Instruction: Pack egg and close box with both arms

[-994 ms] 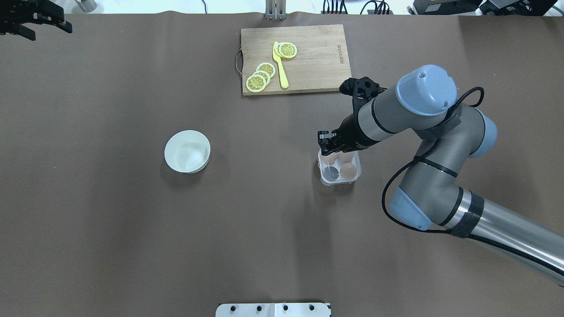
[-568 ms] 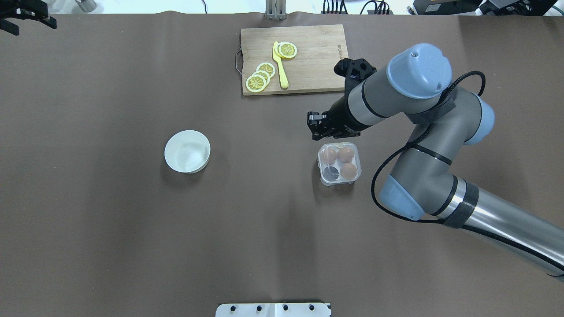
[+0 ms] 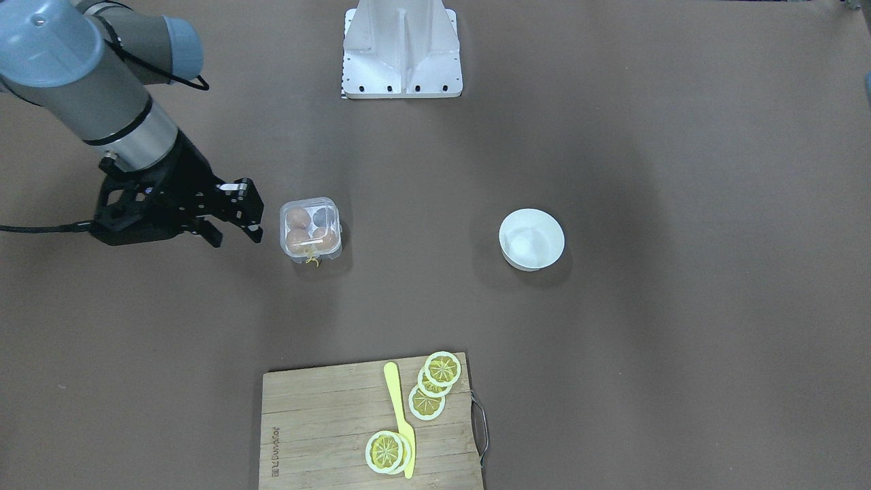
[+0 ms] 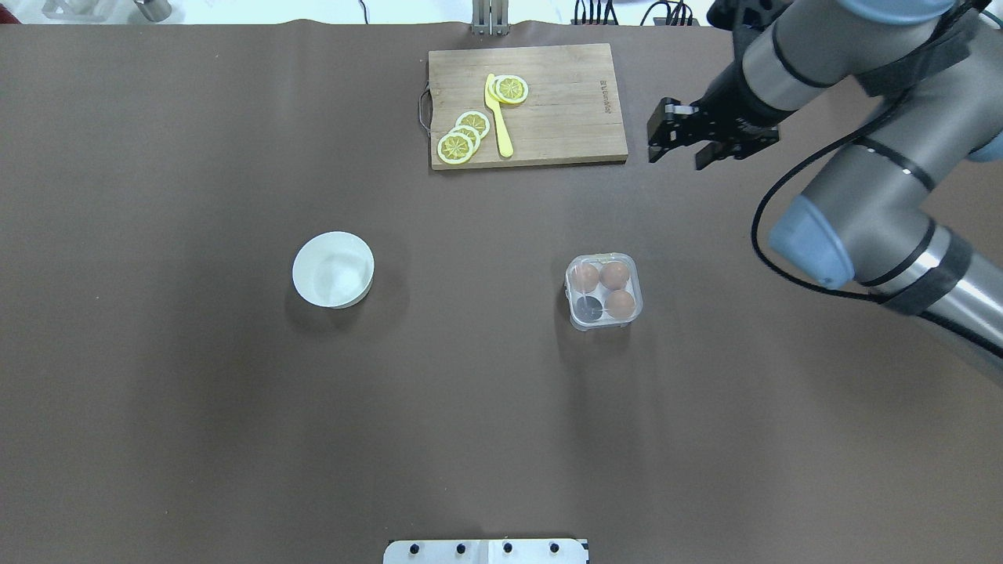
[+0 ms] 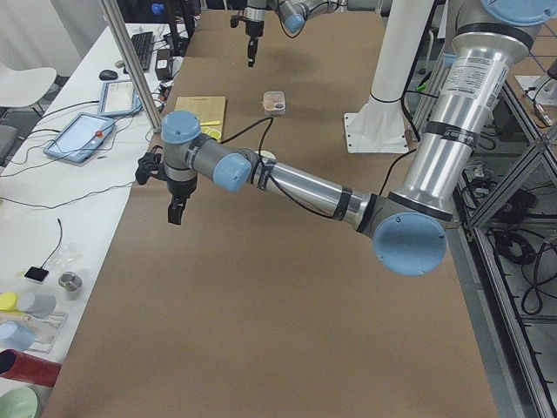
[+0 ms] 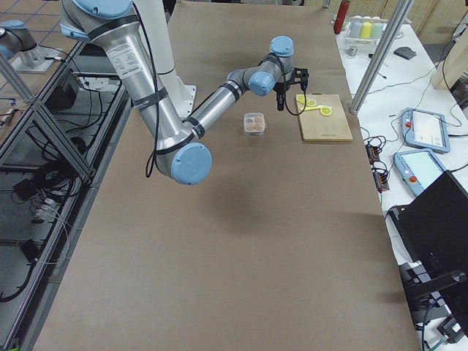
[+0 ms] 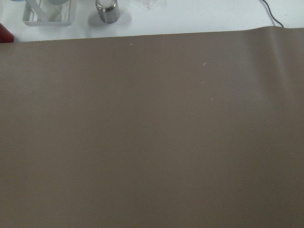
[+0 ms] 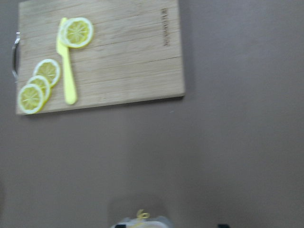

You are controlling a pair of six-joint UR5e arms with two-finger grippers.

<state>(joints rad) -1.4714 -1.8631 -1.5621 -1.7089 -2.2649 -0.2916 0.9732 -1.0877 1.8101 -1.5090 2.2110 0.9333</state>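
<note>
The clear box (image 4: 603,291) stands mid-table with its lid down over the cups. Three brown eggs show through it; one egg (image 4: 620,303) is at the near right, and the near-left cup is dark and empty. A yellow string (image 3: 313,260) hangs at its far edge. My right gripper (image 4: 682,149) is open and empty, in the air right of the cutting board and well apart from the box (image 3: 310,229). My left gripper (image 5: 175,212) shows only in the exterior left view, at the far left table edge; it is empty, but I cannot tell whether it is open or closed.
A wooden cutting board (image 4: 564,117) with lemon slices (image 4: 462,137) and a yellow knife (image 4: 498,117) lies at the far side. An empty white bowl (image 4: 333,269) sits left of centre. A white stand (image 3: 401,47) is at the robot's edge.
My right gripper has lifted off the box and swung away to the far right, past the board's corner. My left gripper has left the overhead view at the far-left corner.
</note>
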